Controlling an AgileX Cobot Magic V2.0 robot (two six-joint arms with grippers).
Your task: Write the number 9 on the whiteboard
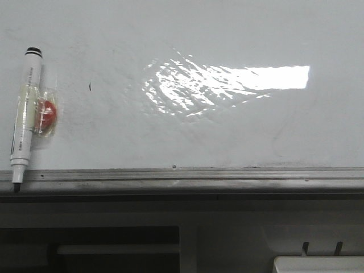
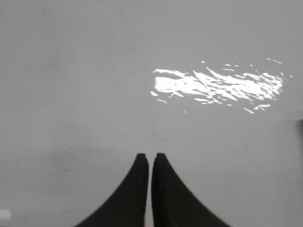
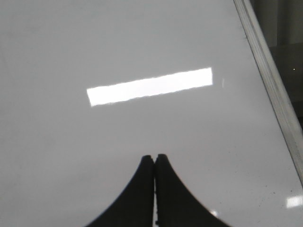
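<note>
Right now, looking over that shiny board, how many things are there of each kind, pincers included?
Whiteboard: 1
Marker pen, lying on the board's left side with its cap off: 1
Small red item in clear wrap fixed to the pen: 1
Tiny black tick mark: 1
Pincers, left and right, both closed and empty: 2
Total: 6
No 9 is drawn yet.

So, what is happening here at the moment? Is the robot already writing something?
Not yet. The whiteboard carries no number 9, only a tiny black tick mark and a glare patch. A white marker with a red object taped to it lies at the board's left side, its tip at the grey edge rail. Nothing holds it. The left tool and the right tool are both shut and empty above bare board.
</note>
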